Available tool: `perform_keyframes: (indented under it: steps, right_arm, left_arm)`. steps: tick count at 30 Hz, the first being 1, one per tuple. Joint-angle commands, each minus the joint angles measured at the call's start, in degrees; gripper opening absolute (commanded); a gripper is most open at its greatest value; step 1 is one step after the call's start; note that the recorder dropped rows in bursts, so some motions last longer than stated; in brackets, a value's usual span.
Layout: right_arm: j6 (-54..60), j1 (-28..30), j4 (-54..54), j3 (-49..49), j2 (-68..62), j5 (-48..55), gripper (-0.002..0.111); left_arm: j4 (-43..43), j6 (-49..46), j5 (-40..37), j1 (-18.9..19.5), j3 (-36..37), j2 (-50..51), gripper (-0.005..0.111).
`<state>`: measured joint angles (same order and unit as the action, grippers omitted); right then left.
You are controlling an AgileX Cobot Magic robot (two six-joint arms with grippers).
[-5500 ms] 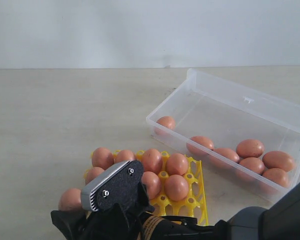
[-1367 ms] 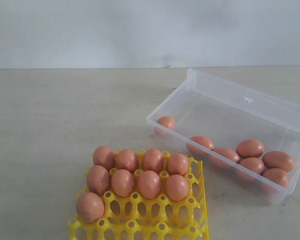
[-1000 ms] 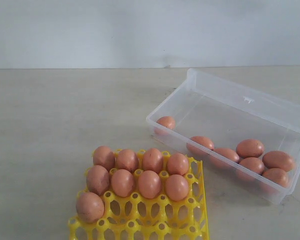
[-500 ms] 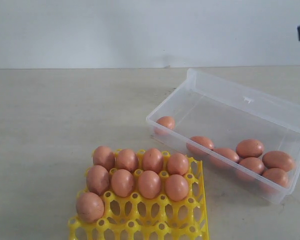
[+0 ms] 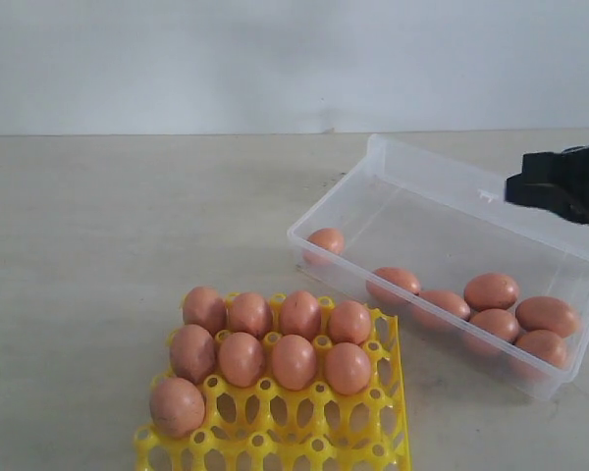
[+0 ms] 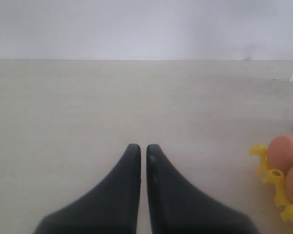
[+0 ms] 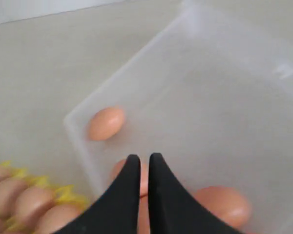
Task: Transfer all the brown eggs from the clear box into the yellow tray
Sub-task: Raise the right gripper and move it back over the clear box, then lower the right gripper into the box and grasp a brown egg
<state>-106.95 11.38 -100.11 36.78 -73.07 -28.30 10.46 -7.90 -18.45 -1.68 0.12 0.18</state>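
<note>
Right pincer (image 7: 140,158), black, two-fingered: its fingers are pressing together at the tips and carrying nothing. It is hanging above the shallow rectangular box of clear plastic (image 5: 434,173) and pointing down towards the box floor. In the exterior view its black body is reaching in from the right edge, over the far right part of the box.

Left pincer (image 6: 140,147), likewise black: its fingers are also sitting closed against each other, empty. It is hovering over the pale matte tabletop (image 5: 128,226), near one edge of the bright yellow plastic egg tray with round cups (image 5: 304,432).

Clear box: it is lying on the right of the table, set at an angle, with its top open. Seven smooth reddish-brown eggs (image 5: 491,290) are resting on its floor. One is lying alone in the left corner. The other six are clustering along the near wall towards the right, some touching one another.

Yellow tray: it is sitting at the near centre, just left of the box and apart from it; its near edge is running out of the frame. Nine eggs are standing in its cups: four across the far row, four across the next row, and one at the left end of the third row. The nearer cups are showing open.
</note>
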Motion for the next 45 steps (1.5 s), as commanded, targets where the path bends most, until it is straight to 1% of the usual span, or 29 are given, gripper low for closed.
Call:
perform_keyframes:
  steps: [1,3,4,6,8,10,12,15,18,19,20,22,25,27,28,29,32,33,35,36,38,42,43,44,45]
  right_arm:
    - [6.42,0.06,0.17,4.94,-0.35,16.32,0.0]
    - [9.58,0.06,0.17,8.55,-2.63,15.39,0.0]
    - [9.31,0.06,0.17,10.07,-4.1,14.6,0.0]
    - [6.5,0.06,0.17,13.97,-9.04,14.05,0.0]
    - [4.28,0.06,0.17,17.63,-14.11,9.47,0.0]
    - [0.26,0.06,0.17,19.56,-18.26,-0.19,0.0]
    - [1.21,0.06,0.17,19.92,-21.13,-14.09,0.0]
    - [3.96,0.06,0.17,19.17,-22.75,-30.96,0.0]
    - [4.09,0.06,0.17,16.74,-22.75,-41.13,0.0]
    - [3.51,0.06,0.17,15.94,-22.75,-41.66,0.0]
    - [2.92,0.06,0.17,14.94,-22.75,-41.66,0.0]
    - [4.23,0.06,0.17,13.46,-22.75,-36.65,0.0]
    - [4.97,0.06,0.17,12.35,-22.75,-16.58,0.0]
    - [9.35,0.06,0.17,12.57,-22.47,-7.12,0.0]
    - [13.68,0.06,0.17,12.57,-22.09,-5.43,0.0]
    - [20.72,0.06,0.17,12.6,-21.33,-4.56,0.0]
    - [39.72,-0.05,0.17,12.6,-18.77,-4.94,0.0]
    - [44.21,-0.33,0.17,12.6,-17.94,-4.94,0.0]
    - [47.69,-0.74,0.17,12.86,-17.08,-4.29,0.001]
    - [48.19,-1.16,0.17,12.98,-16.96,-4.7,0.004]
    - [48.19,-1.25,0.17,12.98,-16.96,-5.43,0.016]
    - [49.23,-2.37,0.17,12.98,-16.96,-8.3,0.055]
    - [49.23,-3.48,0.17,12.98,-17.29,-7.33,0.062]
    - [49.23,-4.85,0.17,12.98,-17.57,-6.14,0.065]
    - [49.23,-6.4,0.17,13.1,-18.43,-4.23,0.065]
  left_arm:
    - [0.45,0.39,0.65,-0.25,-0.12,-0.18,0.004]
    - [0.45,0.39,0.65,-0.25,-0.12,-0.18,0.004]
    - [0.45,0.39,0.65,-0.25,-0.12,-0.18,0.004]
    - [0.45,0.39,0.65,-0.25,-0.12,-0.18,0.004]
    - [0.45,0.39,0.65,-0.25,-0.12,-0.18,0.004]
    - [0.45,0.39,0.65,-0.25,-0.12,-0.18,0.004]
    - [0.45,0.39,0.65,-0.25,-0.12,-0.18,0.004]
    - [0.45,0.39,0.65,-0.25,-0.12,-0.18,0.004]
    - [0.45,0.39,0.65,-0.25,-0.12,-0.18,0.004]
    - [0.45,0.39,0.65,-0.25,-0.12,-0.18,0.004]
    - [0.45,0.39,0.65,-0.25,-0.12,-0.18,0.004]
    - [0.45,0.39,0.65,-0.25,-0.12,-0.18,0.004]
    - [0.45,0.39,0.65,-0.25,-0.12,-0.18,0.004]
    - [0.45,0.39,0.65,-0.25,-0.12,-0.18,0.004]
    - [0.45,0.39,0.65,-0.25,-0.12,-0.18,0.004]
    - [0.45,0.39,0.65,-0.25,-0.12,-0.18,0.004]
    - [0.45,0.39,0.65,-0.25,-0.12,-0.18,0.004]
    - [0.45,0.39,0.65,-0.25,-0.12,-0.18,0.004]
    - [0.45,0.39,0.65,-0.25,-0.12,-0.18,0.004]
    - [0.45,0.39,0.65,-0.25,-0.12,-0.18,0.004]
    - [0.45,0.39,0.65,-0.25,-0.12,-0.18,0.004]
    - [0.45,0.39,0.65,-0.25,-0.12,-0.18,0.004]
    - [0.45,0.39,0.65,-0.25,-0.12,-0.18,0.004]
    - [0.45,0.39,0.65,-0.25,-0.12,-0.18,0.004]
    - [0.45,0.39,0.65,-0.25,-0.12,-0.18,0.004]
